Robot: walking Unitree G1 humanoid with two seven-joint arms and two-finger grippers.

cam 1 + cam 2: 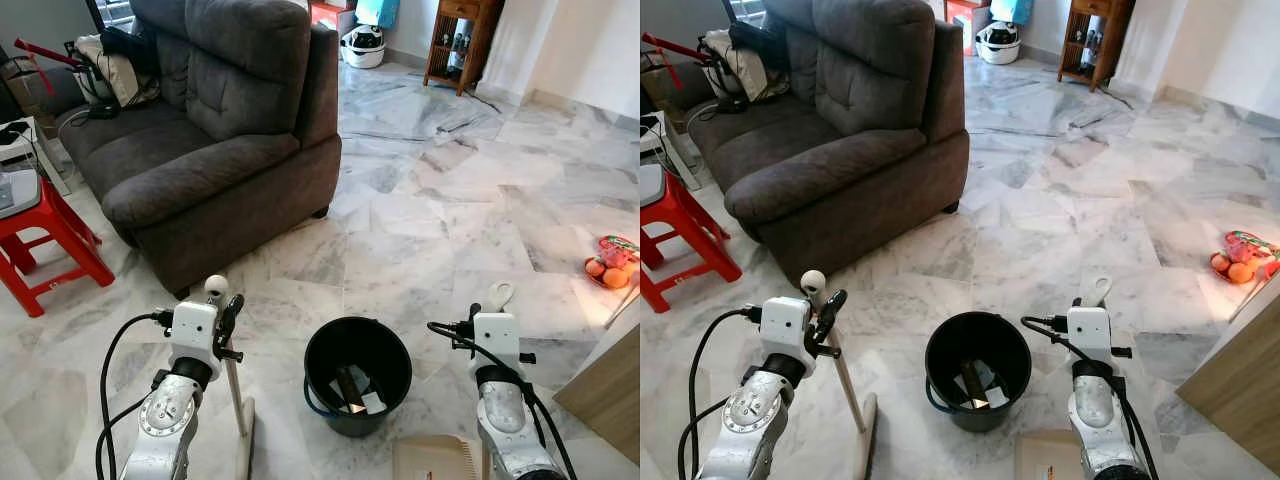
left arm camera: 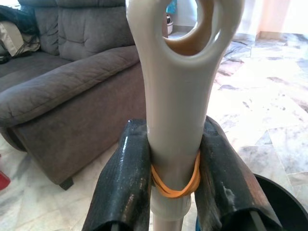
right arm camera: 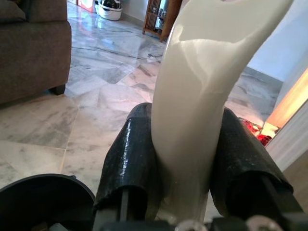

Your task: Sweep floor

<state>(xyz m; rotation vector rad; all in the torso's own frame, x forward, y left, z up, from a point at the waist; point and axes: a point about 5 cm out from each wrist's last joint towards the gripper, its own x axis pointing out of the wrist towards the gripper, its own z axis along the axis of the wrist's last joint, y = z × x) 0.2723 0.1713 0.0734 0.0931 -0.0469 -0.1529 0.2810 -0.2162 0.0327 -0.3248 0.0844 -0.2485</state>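
We've got the left gripper [image 2: 174, 187] clamped tight on the broom handle [image 2: 178, 110] and the right gripper [image 3: 185, 168] on the dustpan handle [image 3: 202, 96], bucket [image 1: 357, 372] between them, ready for tipping.

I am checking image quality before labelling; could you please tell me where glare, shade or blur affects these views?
Left eye view: sharp throughout; the marble floor shines pale, and the bucket's inside is dim. Left wrist view: the broom handle and fingers are close and slightly soft; bright window light washes out the far floor. Right wrist view: glare whitens the dustpan handle; the sofa lies in shade.
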